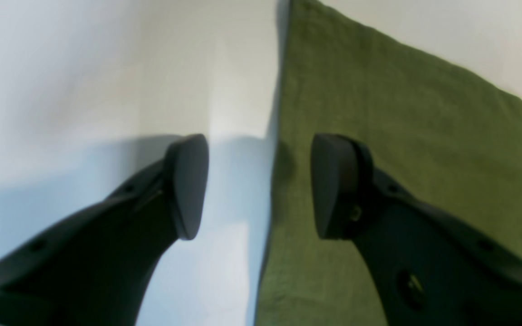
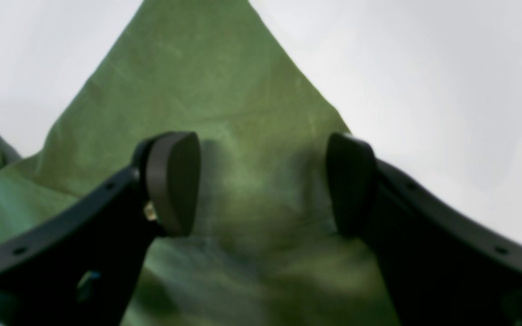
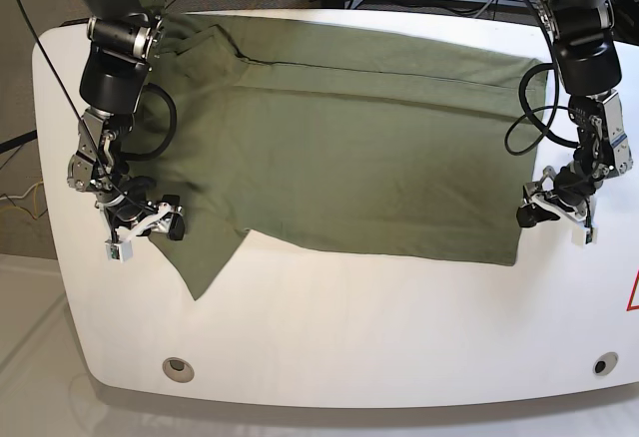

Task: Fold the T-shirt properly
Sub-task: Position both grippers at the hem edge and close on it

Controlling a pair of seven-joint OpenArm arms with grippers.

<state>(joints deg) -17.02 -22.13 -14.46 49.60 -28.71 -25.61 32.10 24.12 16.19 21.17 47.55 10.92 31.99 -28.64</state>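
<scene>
T-shirt (image 3: pixel 349 148): olive green, spread flat across the white table (image 3: pixel 329 337), filling most of the far half; long straight hem edge runs along the near side, fold line visible along the far edge.
Sleeve (image 3: pixel 205 257): pointed flap sticking out toward the near left corner of the cloth; second sleeve bunched at far left under the arm.
Left gripper (image 1: pixel 258 185): at the shirt's right edge in base view, jaws part open, one finger over cloth, the other over bare table, cloth edge running between them; nothing gripped.
Right gripper (image 2: pixel 261 183): at the near-left sleeve, jaws wide, both fingers above green cloth; contact unclear, blurred.
Containers: no bins or trays seen.
Table: white, rounded corners, two round holes (image 3: pixel 178 365) near the near edge.
</scene>
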